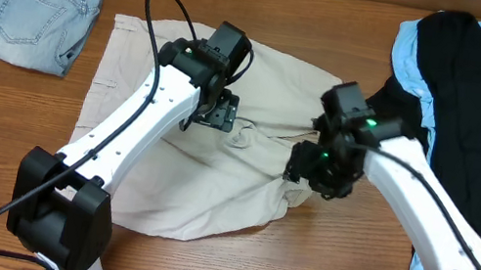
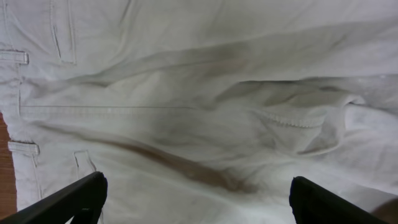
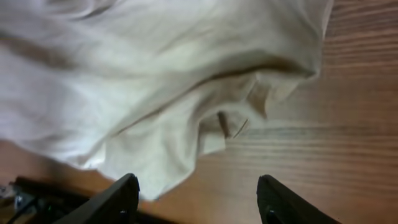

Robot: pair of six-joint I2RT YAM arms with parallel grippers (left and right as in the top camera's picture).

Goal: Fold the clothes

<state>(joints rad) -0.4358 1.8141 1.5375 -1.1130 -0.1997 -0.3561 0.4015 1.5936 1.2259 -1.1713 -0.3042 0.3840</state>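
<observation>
Beige trousers (image 1: 214, 170) lie spread and rumpled across the middle of the table. My left gripper (image 1: 215, 111) hovers over their middle near the fly, open and empty; the left wrist view shows cloth (image 2: 186, 124) between its wide fingers (image 2: 196, 199). My right gripper (image 1: 306, 167) is at the trousers' right edge, open and empty; in the right wrist view a hanging corner of the cloth (image 3: 161, 124) lies by the left finger, with bare wood between the fingers (image 3: 198, 196).
Folded light blue jeans (image 1: 40, 5) lie at the far left corner. A pile of black and light blue clothes (image 1: 469, 106) lies on the right side, running to the front under my right arm. Wooden tabletop (image 1: 297, 264) shows in front.
</observation>
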